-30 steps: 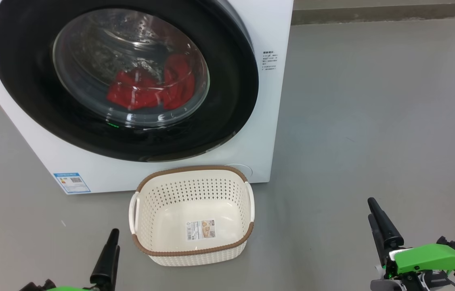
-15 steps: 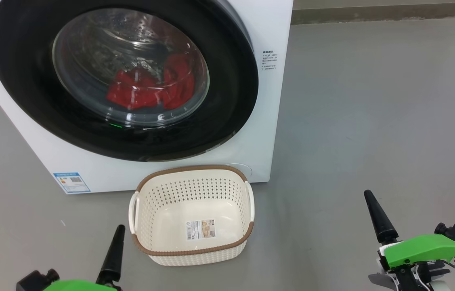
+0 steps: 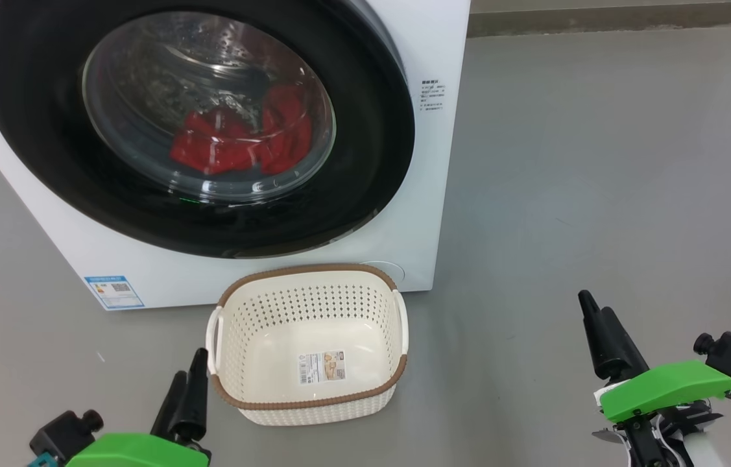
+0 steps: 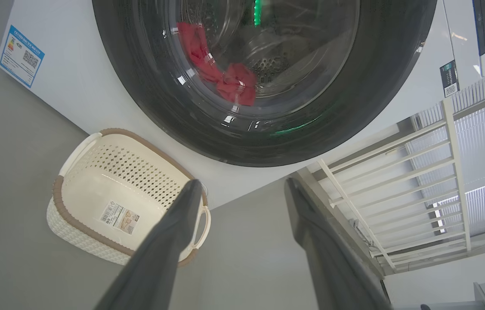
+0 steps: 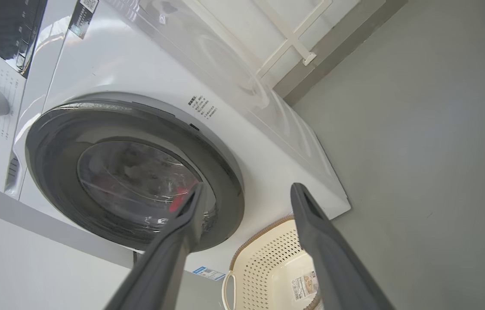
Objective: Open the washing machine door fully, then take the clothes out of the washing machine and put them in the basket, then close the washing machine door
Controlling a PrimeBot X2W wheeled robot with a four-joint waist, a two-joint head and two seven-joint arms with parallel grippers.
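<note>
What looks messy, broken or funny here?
Nothing stands out. The washing machine door looks shut, the red clothes lie inside behind its glass, and the basket stands upright and empty on the floor, nothing spilled.

DRUM: shut washing machine door (image 3: 371, 168) bars your way in | NEAR: basket (image 3: 313, 402) stands just before the washing machine (image 3: 420, 253), below the door | RIGHT: open floor (image 3: 599, 194) lets you pass beside both | LEFT: floor free beside the basket

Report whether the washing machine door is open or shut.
Shut. The washing machine door sits flat against the front of the washing machine, and the red clothes are seen through its glass window.
</note>
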